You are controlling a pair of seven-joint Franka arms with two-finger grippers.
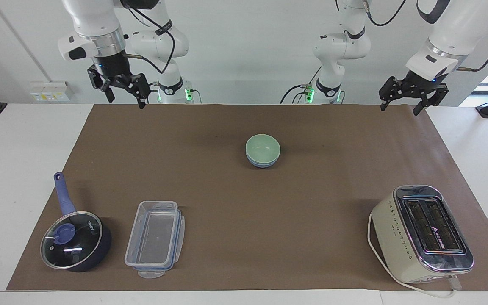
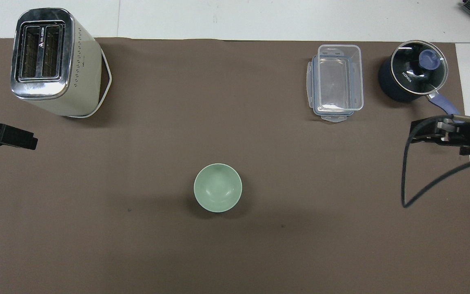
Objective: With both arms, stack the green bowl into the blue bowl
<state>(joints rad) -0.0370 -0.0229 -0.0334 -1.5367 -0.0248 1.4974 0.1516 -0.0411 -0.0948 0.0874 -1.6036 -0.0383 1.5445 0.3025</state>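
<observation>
- The right gripper [image 1: 122,90] hangs in the air over the mat's [image 1: 227,212] side at the right arm's end, fingers spread and holding nothing.
- The saucepan [image 1: 76,241], with its glass lid on, sits at the mat's edge farthest from the robots, toward the right arm's end; its blue handle points toward the robots.
- The clear box [image 1: 155,239] lies just beside the saucepan, on the side toward the mat's middle.
- The green bowl [image 1: 262,148] sits nested in the blue bowl [image 1: 262,163] near the mat's middle, a little nearer the robots (only a thin blue band shows under the green rim; from overhead the green bowl [image 2: 218,187] hides it altogether).
- The toaster [image 1: 422,233] stands at the edge farthest from the robots, toward the left arm's end, its white cord looping round its base.
- The left gripper [image 1: 412,95] hangs over the mat's side at the left arm's end, fingers apart and empty, well apart from the bowls.
</observation>
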